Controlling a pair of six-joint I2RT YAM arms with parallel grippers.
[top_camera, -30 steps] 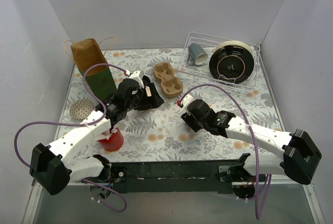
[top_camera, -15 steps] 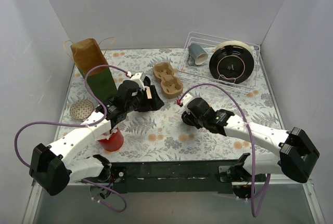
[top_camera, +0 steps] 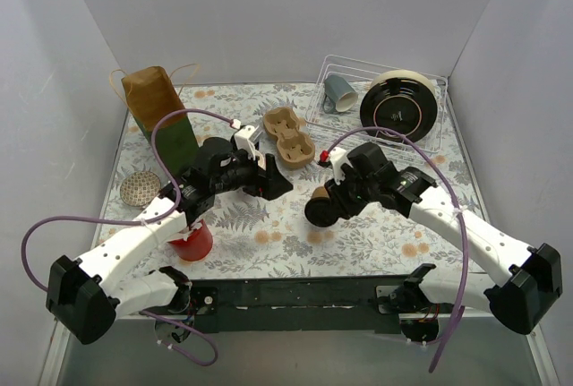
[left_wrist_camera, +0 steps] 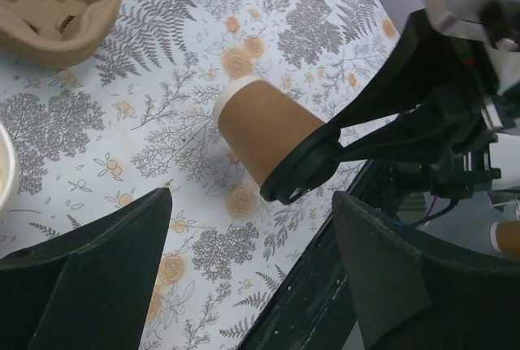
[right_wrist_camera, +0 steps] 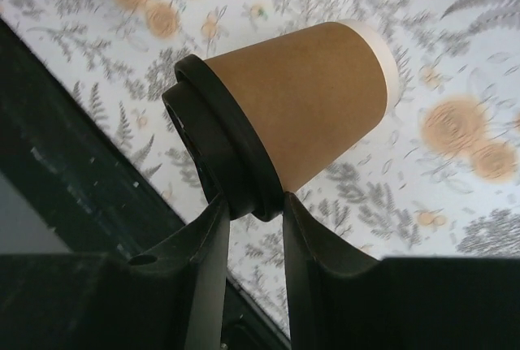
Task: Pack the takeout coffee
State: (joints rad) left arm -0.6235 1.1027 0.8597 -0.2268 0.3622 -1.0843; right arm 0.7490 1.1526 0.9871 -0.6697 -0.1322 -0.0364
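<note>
One takeout coffee cup (top_camera: 331, 201), tan with a black lid (right_wrist_camera: 213, 149), hangs tilted on its side over the floral table. My right gripper (top_camera: 319, 210) is shut on the lid's rim, as the right wrist view (right_wrist_camera: 252, 204) shows. The cup body (right_wrist_camera: 305, 110) points away from the fingers. My left gripper (top_camera: 272, 182) is open and empty just left of it. In the left wrist view (left_wrist_camera: 244, 285) the cup (left_wrist_camera: 264, 132) lies ahead between my wide-open fingers (left_wrist_camera: 89, 269). No other lidded cup shows.
A tan pulp cup carrier (top_camera: 288, 133) lies at the back centre and also shows in the left wrist view (left_wrist_camera: 53, 5). A brown paper bag (top_camera: 159, 108) stands at back left. A red cup (top_camera: 192, 243) sits under my left arm. A wire rack (top_camera: 430, 144) holds a grey-blue mug (top_camera: 340, 90) and a black plate (top_camera: 401, 108).
My right gripper has risen and turned with the cup held by its lid, bringing the cup into sight. My left gripper has shifted a little to the right.
</note>
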